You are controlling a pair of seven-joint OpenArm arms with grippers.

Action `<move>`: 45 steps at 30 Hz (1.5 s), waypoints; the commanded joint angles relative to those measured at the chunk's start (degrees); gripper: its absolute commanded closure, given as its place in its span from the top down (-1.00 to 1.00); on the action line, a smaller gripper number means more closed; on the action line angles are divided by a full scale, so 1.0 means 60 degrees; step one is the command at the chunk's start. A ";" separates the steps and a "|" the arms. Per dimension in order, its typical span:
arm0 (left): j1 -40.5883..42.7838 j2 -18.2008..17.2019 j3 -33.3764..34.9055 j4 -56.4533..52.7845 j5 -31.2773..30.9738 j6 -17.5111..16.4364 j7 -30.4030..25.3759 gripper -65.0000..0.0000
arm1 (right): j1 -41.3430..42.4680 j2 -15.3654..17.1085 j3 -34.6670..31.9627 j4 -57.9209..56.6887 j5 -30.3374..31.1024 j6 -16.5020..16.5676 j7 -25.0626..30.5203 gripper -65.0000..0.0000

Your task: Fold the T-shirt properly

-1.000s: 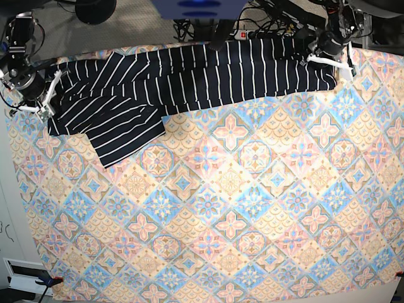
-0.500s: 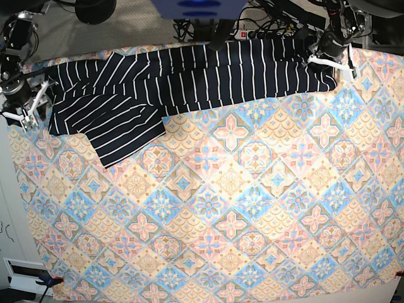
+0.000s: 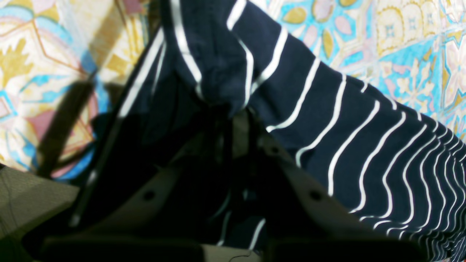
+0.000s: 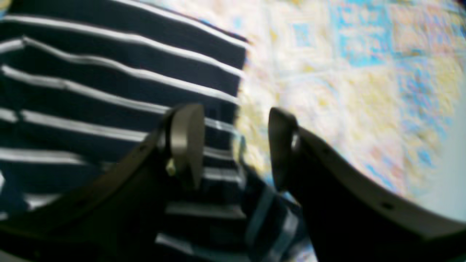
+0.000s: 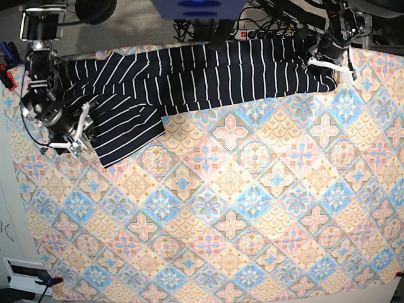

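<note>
One T-shirt (image 5: 208, 76) is lying stretched along the far edge of the bench (image 5: 252, 208), over the one patterned tablecloth (image 5: 240, 189) covering it, with a folded part of it reaching down toward the far-left corner. Two hands are working at it: the left hand (image 5: 329, 62) is pinching the T-shirt's end tight near the far-right corner, cloth bunching between its closed jaws. The right hand (image 4: 233, 145) is hovering spread apart over the T-shirt's hem near the left edge, gripping nothing.
</note>
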 commanded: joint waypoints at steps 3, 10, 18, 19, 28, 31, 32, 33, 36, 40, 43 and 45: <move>0.0073 -0.0011 0.0000 0.0021 0.0105 0.0094 0.0145 -1.00 | 0.0553 0.0243 -0.0114 -0.0604 -0.0049 -0.0089 0.0066 -0.14; 0.0058 -0.0011 0.0000 0.0021 0.0105 0.0094 0.0145 -1.00 | 0.1285 0.0214 -0.0745 -0.1878 -0.0049 -0.0089 0.0417 -0.14; 0.0058 -0.0055 0.0000 0.0021 0.0105 0.0094 0.0145 -1.00 | 0.2164 0.0199 -0.1345 -0.3959 -0.0049 -0.0089 0.1223 -0.14; 0.0058 -0.0055 0.0000 0.0021 0.0105 0.0094 0.0145 -1.00 | 0.2252 0.0199 -0.1404 -0.4179 -0.0049 -0.0089 0.1311 -0.14; 0.0058 -0.0055 -0.0015 0.0021 0.0105 0.0094 0.0145 -1.00 | 0.2457 0.0199 -0.1741 -0.4882 -0.0049 -0.0089 0.1575 -0.86; 0.0043 -0.0055 -0.0015 0.0021 0.0105 0.0094 0.0145 -1.00 | 0.2413 0.0199 -0.1682 -0.4486 -0.0049 -0.0089 0.1560 -0.99; 0.0043 -0.0041 -0.0015 0.0021 0.0105 0.0094 0.0145 -1.00 | 0.2399 0.0214 -0.1682 -0.4252 -0.0049 -0.0089 0.1560 -0.97; 0.0043 -0.0041 -0.0015 0.0021 0.0090 0.0094 0.0145 -1.00 | 0.2340 0.0243 -0.1682 -0.3959 -0.0049 -0.0089 0.1531 -0.98; 0.0029 -0.0041 -0.0015 0.0021 0.0090 0.0094 0.0145 -1.00 | 0.1651 0.0346 -0.1301 -0.2816 -0.0034 -0.0089 0.1121 -0.98; -0.0118 -0.0041 -0.0044 0.0021 0.0090 0.0094 0.0145 -1.00 | 0.0450 0.0405 -0.0364 -0.0662 -0.0034 -0.0089 0.0359 -0.98; -0.0162 -0.0041 -0.0044 0.0021 0.0090 0.0094 0.0145 -1.00 | -0.0532 0.0434 0.0237 0.0935 -0.0034 -0.0089 -0.0198 -0.98; -0.0162 -0.0041 -0.0044 0.0021 0.0090 0.0094 0.0145 -1.00 | -0.1162 0.0434 0.0589 0.1829 -0.0034 -0.0089 -0.0535 -0.98</move>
